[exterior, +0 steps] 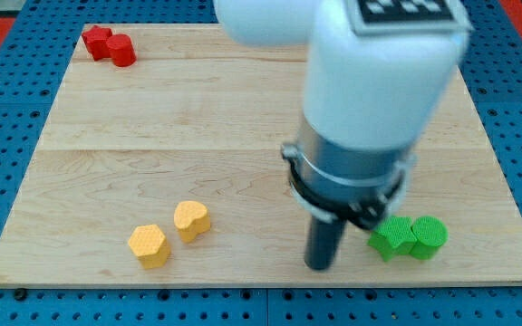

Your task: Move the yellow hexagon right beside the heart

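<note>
The yellow hexagon (149,244) lies near the view's bottom left of the wooden board (152,118). The yellow heart (191,220) sits just up and right of it, with a narrow gap between them. My tip (319,265) is down on the board at the bottom centre-right, well to the right of both yellow blocks and just left of the green blocks. The arm's white and grey body hides the board's upper right.
A green star (390,237) and a green cylinder (429,236) sit touching at the bottom right. A red star (97,42) and a red cylinder (121,50) sit together at the top left corner. Blue pegboard surrounds the board.
</note>
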{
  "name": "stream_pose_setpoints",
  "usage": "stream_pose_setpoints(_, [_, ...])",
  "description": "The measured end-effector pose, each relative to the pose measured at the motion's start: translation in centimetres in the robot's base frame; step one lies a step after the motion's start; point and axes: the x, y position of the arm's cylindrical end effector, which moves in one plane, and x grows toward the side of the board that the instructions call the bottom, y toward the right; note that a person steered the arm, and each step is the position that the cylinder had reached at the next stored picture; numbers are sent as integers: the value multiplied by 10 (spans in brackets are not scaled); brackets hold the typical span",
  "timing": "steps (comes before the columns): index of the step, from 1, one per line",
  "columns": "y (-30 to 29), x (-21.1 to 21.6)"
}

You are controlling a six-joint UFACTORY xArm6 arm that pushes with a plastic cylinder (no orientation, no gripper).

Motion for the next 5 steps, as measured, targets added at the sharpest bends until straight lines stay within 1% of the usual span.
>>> stream_pose_setpoints(1, [-74,-48])
stream_pose_setpoints(2, [-169,-62])
stream_pose_setpoints(4, [-268,-41])
stream_pose_setpoints(5, [-325,12])
